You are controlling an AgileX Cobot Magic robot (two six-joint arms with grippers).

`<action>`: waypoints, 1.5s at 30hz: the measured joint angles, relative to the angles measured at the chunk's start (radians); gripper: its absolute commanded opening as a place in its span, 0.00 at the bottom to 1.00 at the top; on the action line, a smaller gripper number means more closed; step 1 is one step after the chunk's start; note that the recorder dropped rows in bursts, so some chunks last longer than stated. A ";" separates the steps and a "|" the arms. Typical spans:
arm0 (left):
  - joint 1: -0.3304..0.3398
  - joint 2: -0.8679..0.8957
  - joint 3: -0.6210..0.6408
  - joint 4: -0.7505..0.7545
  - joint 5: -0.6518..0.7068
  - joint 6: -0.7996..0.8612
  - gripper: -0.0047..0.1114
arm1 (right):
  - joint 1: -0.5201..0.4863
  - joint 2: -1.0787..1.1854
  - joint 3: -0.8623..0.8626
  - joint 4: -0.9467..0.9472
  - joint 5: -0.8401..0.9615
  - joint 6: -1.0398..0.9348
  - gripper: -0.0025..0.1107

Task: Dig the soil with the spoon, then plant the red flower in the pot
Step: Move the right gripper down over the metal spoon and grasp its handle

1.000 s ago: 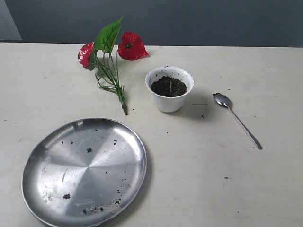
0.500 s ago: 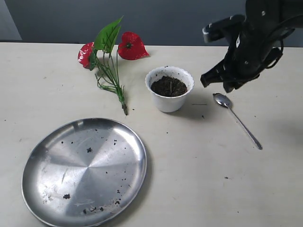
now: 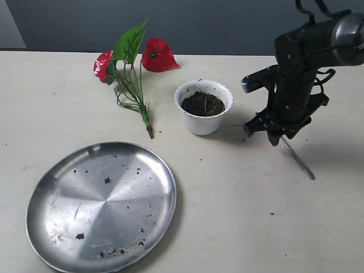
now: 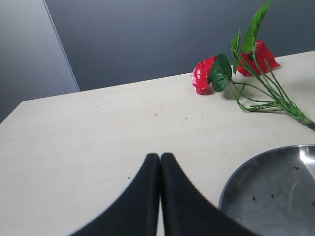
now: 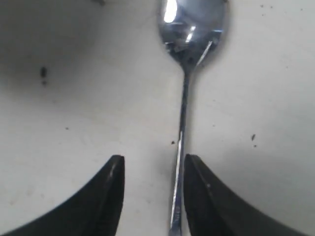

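Observation:
The white pot (image 3: 203, 123) stands mid-table, holding dark soil (image 3: 203, 104). The red flower (image 3: 158, 56) lies flat to its left with its stems pointing toward the plate; it also shows in the left wrist view (image 4: 204, 74). The spoon (image 3: 298, 161) lies right of the pot, and the arm hides its bowl in the exterior view. My right gripper (image 3: 272, 135) is down over the spoon and open. The thin handle (image 5: 182, 128) runs between the fingers, close to one of them. My left gripper (image 4: 160, 156) is shut on nothing, above bare table.
A large steel plate (image 3: 102, 205) with a few soil specks sits at the front left; its rim (image 4: 231, 182) is beside the left gripper. Loose soil specks dot the table around the pot and spoon. The table's far edge runs behind the flower.
The right arm came in from the upper right and dropped down onto the spoon, now straddling its handle and covering the bowl. Pot, flower and plate have not moved.

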State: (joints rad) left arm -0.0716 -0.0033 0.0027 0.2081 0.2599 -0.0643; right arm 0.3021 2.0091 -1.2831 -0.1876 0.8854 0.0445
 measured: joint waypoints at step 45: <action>0.000 0.000 0.000 0.000 0.000 0.000 0.05 | -0.158 0.080 -0.005 0.343 -0.084 -0.324 0.07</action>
State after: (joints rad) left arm -0.0716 -0.0033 0.0027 0.2081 0.2599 -0.0643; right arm 0.1446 2.0888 -1.2881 0.1552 0.8010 -0.2799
